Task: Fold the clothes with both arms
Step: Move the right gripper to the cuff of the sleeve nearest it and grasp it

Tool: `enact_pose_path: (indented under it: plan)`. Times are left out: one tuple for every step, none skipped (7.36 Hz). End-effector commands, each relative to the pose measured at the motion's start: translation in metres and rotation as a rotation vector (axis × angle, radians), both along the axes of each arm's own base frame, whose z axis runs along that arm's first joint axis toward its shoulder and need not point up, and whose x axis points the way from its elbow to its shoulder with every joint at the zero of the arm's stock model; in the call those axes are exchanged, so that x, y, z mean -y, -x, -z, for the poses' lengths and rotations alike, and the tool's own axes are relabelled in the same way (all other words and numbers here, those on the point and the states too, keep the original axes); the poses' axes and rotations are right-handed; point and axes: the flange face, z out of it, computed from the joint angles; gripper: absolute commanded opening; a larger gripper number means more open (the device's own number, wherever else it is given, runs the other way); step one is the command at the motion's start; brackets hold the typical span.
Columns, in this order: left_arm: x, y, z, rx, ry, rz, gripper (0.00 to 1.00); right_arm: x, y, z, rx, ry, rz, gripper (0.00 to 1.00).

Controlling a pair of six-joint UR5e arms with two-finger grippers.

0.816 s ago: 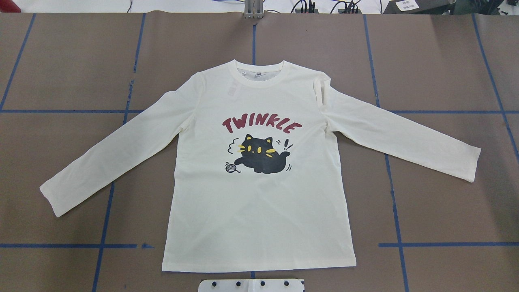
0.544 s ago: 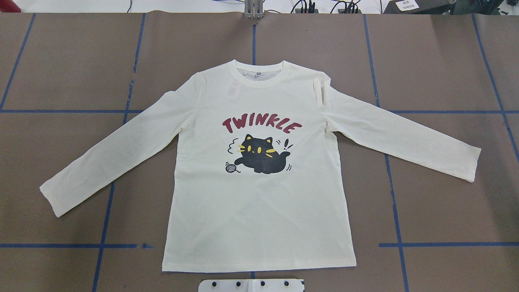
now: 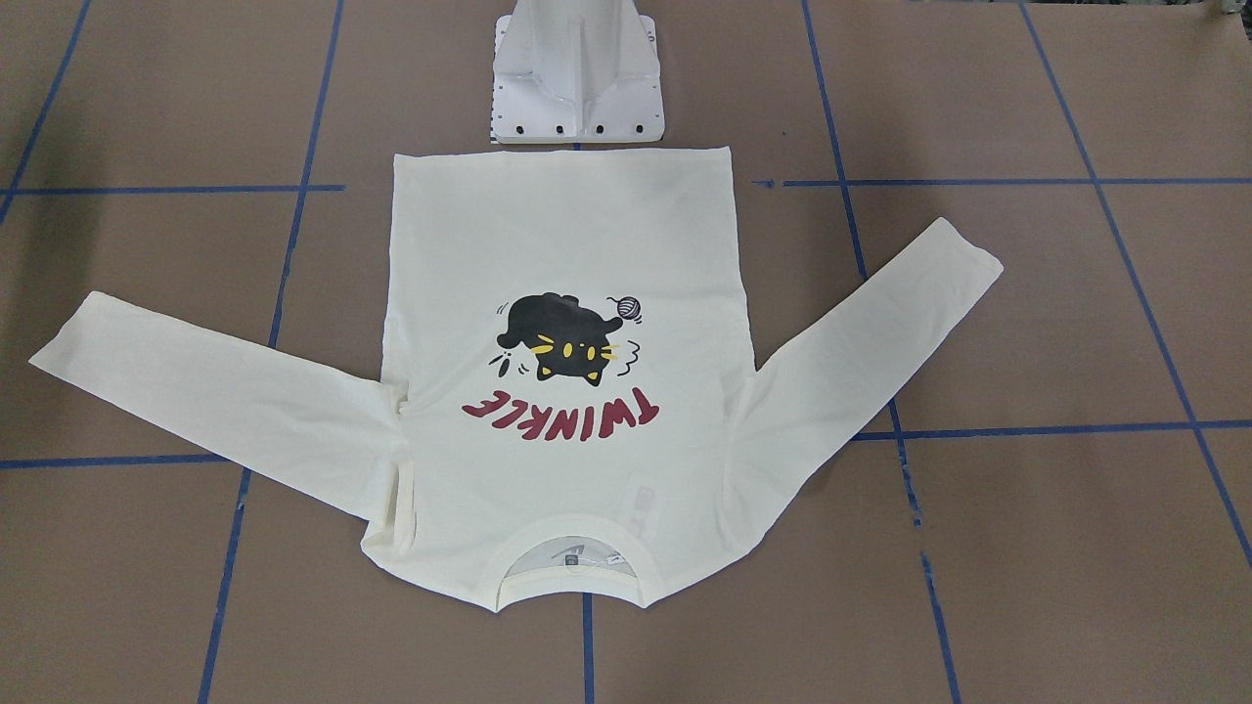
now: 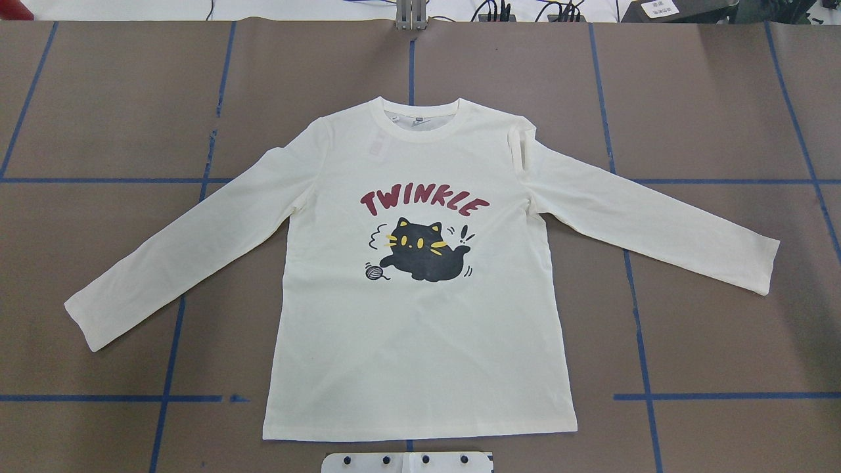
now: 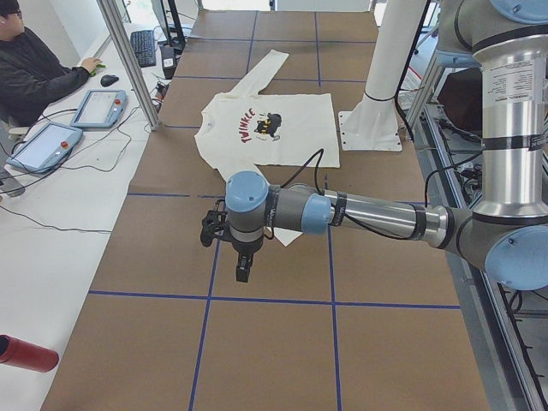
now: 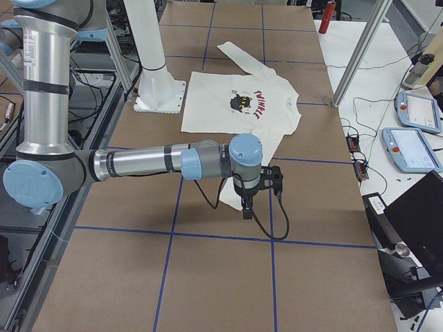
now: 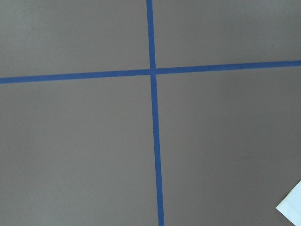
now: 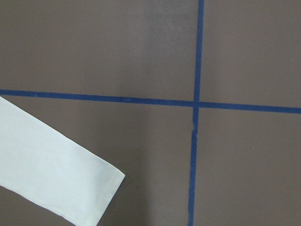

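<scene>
The cream-white long-sleeved T-shirt (image 4: 420,341) lies flat and face up on the brown table, with both sleeves spread out and down. Its black cat print (image 4: 424,253) and dark red "TWINKLE" lettering show, and the collar is at the far side. It also shows in the front view (image 3: 562,225). My left gripper (image 5: 242,267) hangs above the table near the left sleeve's cuff, and a corner of that cuff (image 7: 292,207) shows in the left wrist view. My right gripper (image 6: 246,207) hangs near the right sleeve's cuff (image 8: 61,176). I cannot tell whether either gripper is open or shut.
The white pedestal base (image 3: 577,88) stands just in front of the shirt's hem. Blue tape lines (image 4: 167,368) cross the table. An operator (image 5: 34,68) sits at a side bench with teach pendants (image 5: 98,107). A red cylinder (image 5: 26,353) lies off the table's edge.
</scene>
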Motion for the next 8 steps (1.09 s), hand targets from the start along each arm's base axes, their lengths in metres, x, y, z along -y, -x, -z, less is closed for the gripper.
enact_pose_path:
  plan:
    - [0.017, -0.004, 0.014, -0.003, -0.051, -0.007, 1.0, -0.011, 0.041, 0.013, 0.05, 0.001, 0.064, 1.0]
    - [0.018, -0.004, 0.01, -0.004, -0.05, -0.005, 1.0, -0.015, 0.083, 0.015, 0.036, 0.046, 0.045, 1.0]
    - [0.022, -0.004, 0.018, -0.006, -0.092, -0.003, 1.0, -0.025, 0.125, 0.009, -0.032, 0.045, -0.038, 1.0]
    - [0.023, -0.005, 0.023, -0.009, -0.123, -0.003, 1.0, -0.042, 0.149, -0.02, -0.021, 0.006, -0.04, 1.0]
    - [0.026, -0.005, 0.024, -0.008, -0.133, -0.001, 1.0, -0.045, 0.16, -0.047, 0.023, -0.027, -0.02, 1.0]
    - [0.026, -0.004, 0.021, -0.007, -0.121, 0.006, 1.0, -0.046, 0.174, -0.048, 0.042, -0.026, -0.01, 1.0]
    - [0.026, -0.005, 0.022, -0.012, -0.108, 0.019, 1.0, -0.036, 0.185, -0.051, 0.038, -0.009, -0.008, 1.0]
    - [0.025, -0.005, 0.019, -0.012, -0.105, 0.016, 1.0, -0.03, 0.197, -0.065, 0.033, 0.02, -0.001, 1.0]
